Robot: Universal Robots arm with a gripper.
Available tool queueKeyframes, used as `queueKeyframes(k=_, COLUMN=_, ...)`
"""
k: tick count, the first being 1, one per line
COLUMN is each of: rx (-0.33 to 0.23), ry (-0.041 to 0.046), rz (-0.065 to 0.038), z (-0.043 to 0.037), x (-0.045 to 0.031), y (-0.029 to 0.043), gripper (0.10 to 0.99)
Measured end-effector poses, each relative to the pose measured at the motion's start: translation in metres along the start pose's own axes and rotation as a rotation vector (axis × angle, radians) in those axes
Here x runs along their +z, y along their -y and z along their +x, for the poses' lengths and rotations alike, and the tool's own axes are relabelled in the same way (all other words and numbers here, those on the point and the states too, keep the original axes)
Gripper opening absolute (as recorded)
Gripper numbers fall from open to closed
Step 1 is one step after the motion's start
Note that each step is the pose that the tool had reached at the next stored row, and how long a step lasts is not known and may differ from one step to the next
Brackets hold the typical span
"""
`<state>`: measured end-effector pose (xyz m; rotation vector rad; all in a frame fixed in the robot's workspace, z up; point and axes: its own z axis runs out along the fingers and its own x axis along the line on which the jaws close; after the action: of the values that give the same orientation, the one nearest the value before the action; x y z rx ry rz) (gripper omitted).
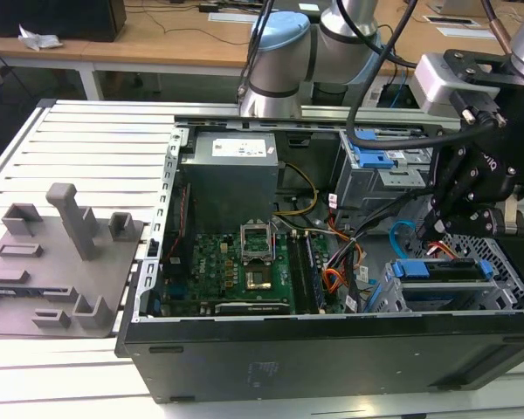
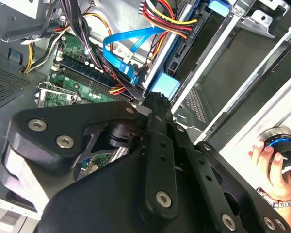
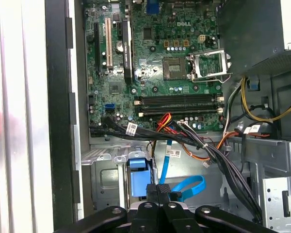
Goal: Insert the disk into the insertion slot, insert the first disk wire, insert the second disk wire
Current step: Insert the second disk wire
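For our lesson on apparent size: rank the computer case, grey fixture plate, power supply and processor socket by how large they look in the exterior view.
1. computer case
2. grey fixture plate
3. power supply
4. processor socket

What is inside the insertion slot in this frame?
The disk sits in the insertion slot, its blue carrier handle showing. The gripper covers part of the drive, so whether the second disk wire is plugged in cannot be seen.

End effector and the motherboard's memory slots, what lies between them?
In the first wrist view, a black cable bundle and orange-red wires cross between the memory slots and the end effector; the light-blue flat cable leads toward it.
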<state>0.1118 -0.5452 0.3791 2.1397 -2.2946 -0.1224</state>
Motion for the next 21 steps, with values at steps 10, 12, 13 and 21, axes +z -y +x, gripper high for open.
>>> queueKeyframes(k=10, rx=-0.009, ry=-0.0004, rz=0.0, z=0.0, x=0.0001, y=-0.0003, gripper=0.361)
queueKeyframes(k=12, rx=-0.042, ry=-0.0024, rz=-0.002, z=0.0, x=0.0001, y=-0.0003, gripper=0.361)
queueKeyframes(k=13, rx=-0.077, ry=-0.0045, rz=-0.004, z=0.0, x=0.0, y=-0.0002, gripper=0.361)
queueKeyframes(k=21, rx=-0.167, ry=-0.0097, rz=-0.009, z=0.0, x=0.0, y=-0.0002, gripper=0.361)
